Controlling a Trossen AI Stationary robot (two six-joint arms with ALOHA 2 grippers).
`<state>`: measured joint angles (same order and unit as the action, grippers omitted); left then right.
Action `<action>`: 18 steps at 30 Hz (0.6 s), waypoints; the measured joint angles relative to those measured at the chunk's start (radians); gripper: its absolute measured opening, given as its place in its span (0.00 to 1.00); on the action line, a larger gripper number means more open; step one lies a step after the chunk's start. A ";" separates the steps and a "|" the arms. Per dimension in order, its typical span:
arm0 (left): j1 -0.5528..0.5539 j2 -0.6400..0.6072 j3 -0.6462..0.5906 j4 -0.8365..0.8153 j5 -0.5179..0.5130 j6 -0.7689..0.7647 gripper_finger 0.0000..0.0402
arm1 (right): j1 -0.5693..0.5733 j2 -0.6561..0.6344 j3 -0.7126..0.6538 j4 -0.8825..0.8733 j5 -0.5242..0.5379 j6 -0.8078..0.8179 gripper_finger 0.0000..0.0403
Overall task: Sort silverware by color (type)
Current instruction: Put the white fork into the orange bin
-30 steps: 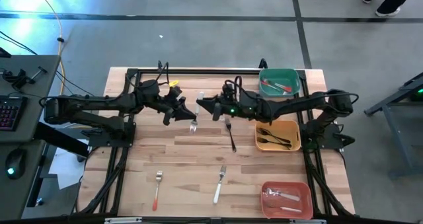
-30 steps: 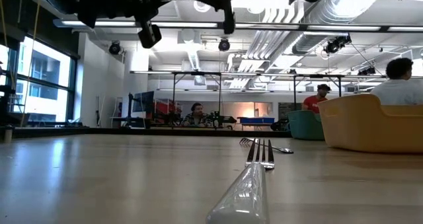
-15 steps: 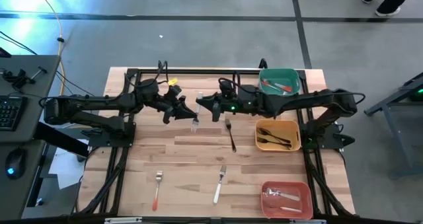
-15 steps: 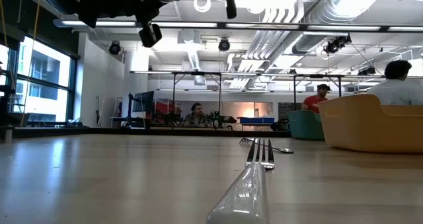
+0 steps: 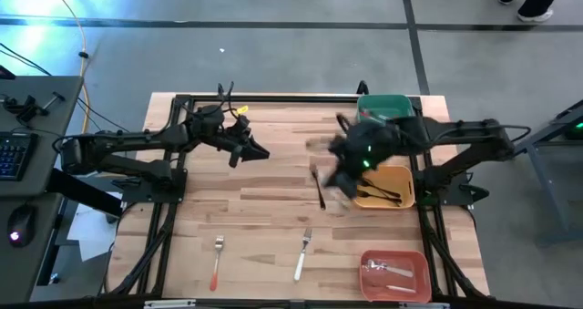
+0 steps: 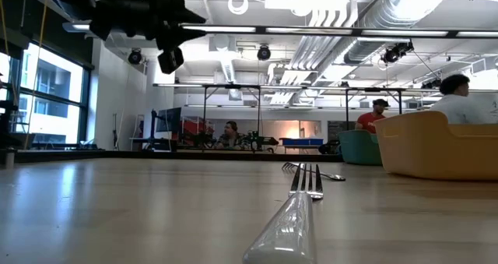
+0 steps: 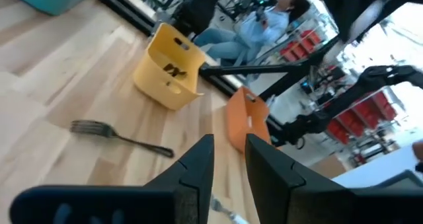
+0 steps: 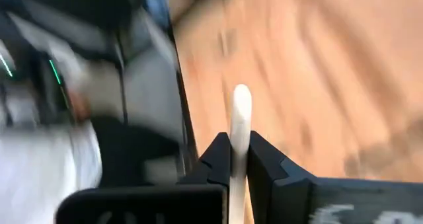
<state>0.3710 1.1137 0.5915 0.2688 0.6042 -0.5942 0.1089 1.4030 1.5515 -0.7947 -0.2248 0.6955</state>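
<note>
My right gripper (image 8: 238,148) is shut on a white-handled fork, whose handle (image 8: 240,112) sticks out past the fingertips. In the high view this gripper (image 5: 341,168) is blurred, above the table beside the yellow bin (image 5: 383,187). My left gripper (image 5: 260,152) hovers at the far middle, open, with nothing between its fingers (image 7: 228,163). On the table lie a black-handled fork (image 5: 318,186), a white-handled fork (image 5: 301,254) and a red-handled fork (image 5: 217,262). My right gripper pinches the white handle (image 8: 239,128) between its two fingers, which lie along it. The handle's rounded end juts out beyond the fingertips. The fork's head is hidden behind the gripper. The fork is lifted clear of the table.
A teal bin (image 5: 384,113) with red-handled pieces stands at the far right. The yellow bin holds black forks. A red bin (image 5: 394,274) with white-handled pieces is at the near right. The black fork (image 7: 119,137) lies just beyond my left gripper. People sit in the room behind.
The white-handled fork that hung between the two grippers has left my left gripper and gone with my right. My right gripper has swung fast toward the table's right edge and upward, tipping its wrist, and now shows blurred by the yellow bin.
</note>
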 joint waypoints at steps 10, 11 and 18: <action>0.062 0.000 -0.001 -0.021 -0.003 0.030 0.14 | 0.308 0.002 -0.158 -0.361 -0.216 0.034 0.00; 0.066 0.000 -0.001 -0.021 -0.003 0.030 0.13 | 0.341 0.002 -0.193 -0.333 -0.232 0.046 0.00; 0.088 0.000 -0.002 -0.021 -0.006 0.030 0.11 | 0.515 0.003 -0.444 -0.040 -0.255 0.129 0.00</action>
<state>0.4595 1.1137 0.5897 0.2478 0.5980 -0.5644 0.6239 1.4055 1.1073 -0.8350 -0.4801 0.8249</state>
